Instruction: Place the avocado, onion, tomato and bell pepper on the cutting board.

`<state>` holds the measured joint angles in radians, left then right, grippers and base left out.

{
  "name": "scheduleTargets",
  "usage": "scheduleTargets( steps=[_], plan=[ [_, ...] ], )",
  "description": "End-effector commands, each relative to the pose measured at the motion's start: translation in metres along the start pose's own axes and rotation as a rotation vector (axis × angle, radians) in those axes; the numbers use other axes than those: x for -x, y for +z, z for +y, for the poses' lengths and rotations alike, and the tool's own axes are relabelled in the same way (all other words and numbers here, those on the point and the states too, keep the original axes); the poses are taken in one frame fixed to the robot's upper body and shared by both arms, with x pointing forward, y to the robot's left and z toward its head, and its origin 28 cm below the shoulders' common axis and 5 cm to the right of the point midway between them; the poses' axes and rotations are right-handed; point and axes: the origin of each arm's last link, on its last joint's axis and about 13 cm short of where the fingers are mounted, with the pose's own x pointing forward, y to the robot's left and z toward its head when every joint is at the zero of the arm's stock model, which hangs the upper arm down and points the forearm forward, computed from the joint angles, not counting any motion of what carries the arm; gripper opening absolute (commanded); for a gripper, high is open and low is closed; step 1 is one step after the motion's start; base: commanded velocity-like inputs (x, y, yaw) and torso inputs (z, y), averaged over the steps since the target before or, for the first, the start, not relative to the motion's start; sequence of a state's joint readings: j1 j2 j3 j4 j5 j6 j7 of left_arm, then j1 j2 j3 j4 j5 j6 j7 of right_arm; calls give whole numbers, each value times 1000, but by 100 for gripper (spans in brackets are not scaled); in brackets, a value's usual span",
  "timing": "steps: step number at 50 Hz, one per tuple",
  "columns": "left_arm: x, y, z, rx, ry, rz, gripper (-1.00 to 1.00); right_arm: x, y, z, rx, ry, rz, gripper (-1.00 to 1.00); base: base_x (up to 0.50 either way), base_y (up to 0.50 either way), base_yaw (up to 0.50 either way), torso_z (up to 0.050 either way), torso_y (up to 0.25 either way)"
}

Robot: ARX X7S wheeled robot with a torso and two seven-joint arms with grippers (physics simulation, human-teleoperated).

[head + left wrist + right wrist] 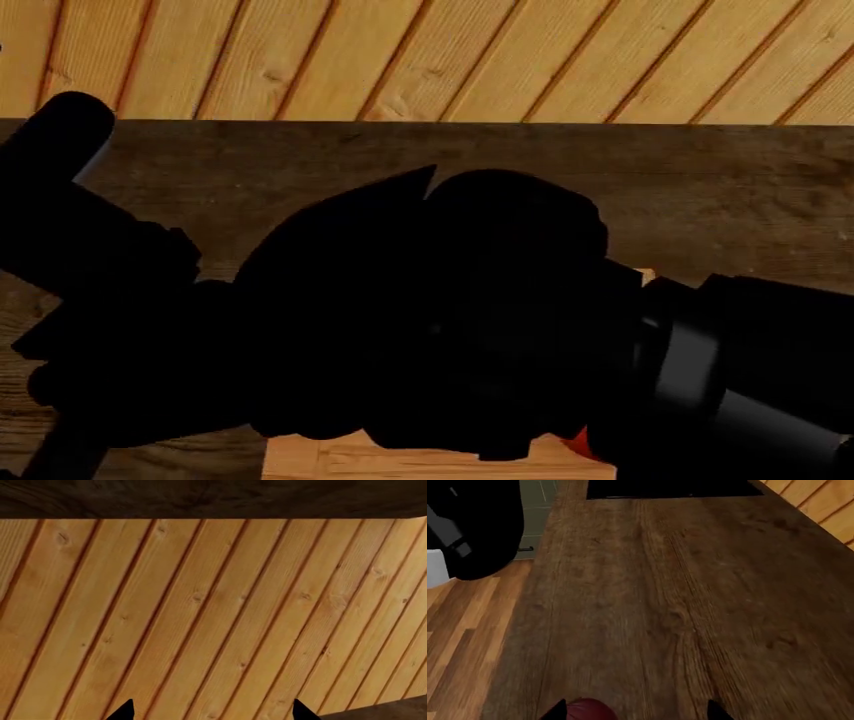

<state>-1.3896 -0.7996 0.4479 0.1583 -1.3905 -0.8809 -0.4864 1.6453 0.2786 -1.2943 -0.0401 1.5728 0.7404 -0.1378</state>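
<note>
Onion [589, 710] seen between the spread tips of the right gripper [636, 711], apparently carried toward cutting board [400, 458]. Grip contact cannot be told. Left gripper [212, 711] spread, empty, faces wall [213, 615].

I'm in a kitchen in a wood-lined home, by the look of it. In front of me runs a long dark-wood table [660, 605] with heavy grain, backed by a wall of slanted pine planks [213, 620], knots and all. Down the side I see a light plank floor [460, 630] and a grey-green cabinet front [537, 510]. A pale wooden cutting board [400, 460] peeks out under my arms, with something red [577, 443] at its edge.
</note>
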Motion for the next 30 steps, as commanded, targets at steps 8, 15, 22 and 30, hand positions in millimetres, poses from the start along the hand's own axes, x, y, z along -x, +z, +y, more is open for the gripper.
scheduleTargets(
  steps=[8,15,22,30],
  plan=[
    [-2,1,4,6,12,-11,100,-14,7,10,12,108,33,100,0,0,0,0,0],
    [0,1,5,6,22,-14,100,-20,6,15,-5,154,32,100,0,0,0,0,0],
    [0,-2,6,9,26,-11,100,-26,-1,16,-37,179,25,100,0,0,0,0,0],
    [-2,-4,7,13,26,-8,100,-31,-11,18,-56,188,62,100,0,0,0,0,0]
  ],
)
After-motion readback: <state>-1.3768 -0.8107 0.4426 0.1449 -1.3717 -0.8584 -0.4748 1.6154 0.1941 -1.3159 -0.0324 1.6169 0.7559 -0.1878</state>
